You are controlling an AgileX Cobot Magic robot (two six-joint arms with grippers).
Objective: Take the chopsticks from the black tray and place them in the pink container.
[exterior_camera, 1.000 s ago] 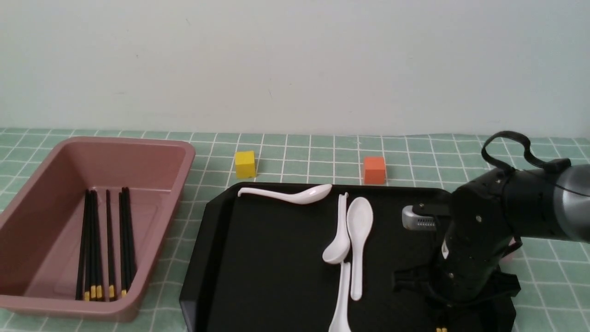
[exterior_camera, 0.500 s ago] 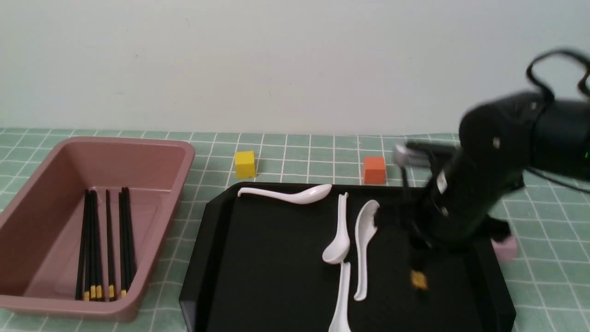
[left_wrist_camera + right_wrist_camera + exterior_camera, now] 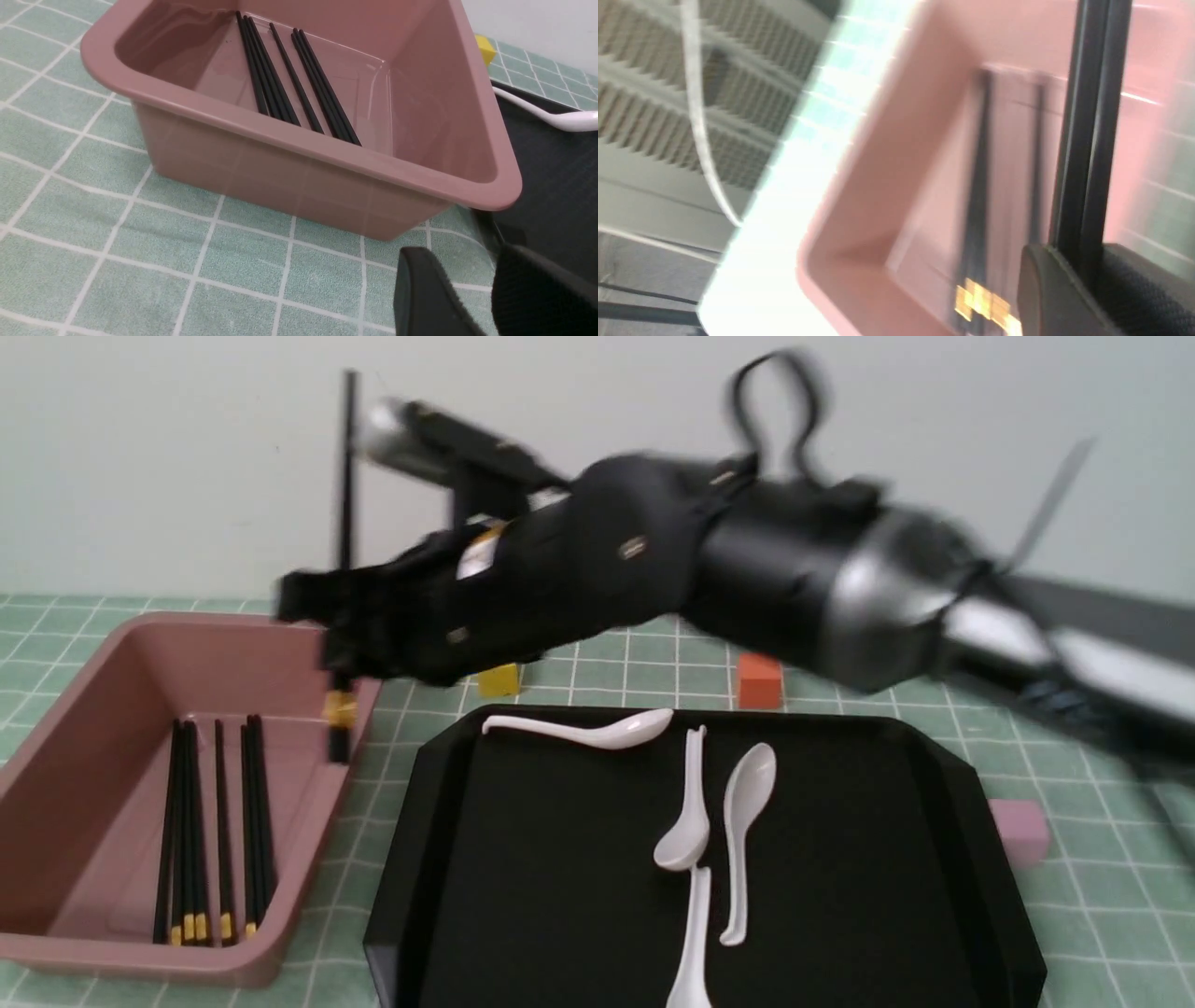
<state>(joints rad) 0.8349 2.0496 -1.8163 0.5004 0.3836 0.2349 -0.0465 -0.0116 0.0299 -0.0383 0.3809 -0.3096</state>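
Observation:
My right gripper [image 3: 336, 644] is shut on a pair of chopsticks [image 3: 347, 476] held upright over the right edge of the pink container [image 3: 65, 756]. Their yellow band [image 3: 339, 709] hangs below the fingers. In the right wrist view the black sticks [image 3: 1087, 140] run up from between the two pads [image 3: 1052, 298]. Several more chopsticks [image 3: 215, 831] lie flat in the container, also seen from the left wrist [image 3: 289, 79]. The black tray [image 3: 560, 877] holds only white spoons. My left gripper [image 3: 476, 298] is open near the container's corner, above the cloth.
White spoons [image 3: 597, 730] [image 3: 689, 803] [image 3: 742, 831] lie on the tray. A yellow cube [image 3: 498, 681] and an orange cube [image 3: 758, 679] sit behind it, and a small pale pink cube [image 3: 1019, 831] sits at its right. The right arm stretches across above the tray.
The right arm lifted the chopsticks from the tray's right side and swung fast to the left, now over the pink container. One spoon shifted slightly.

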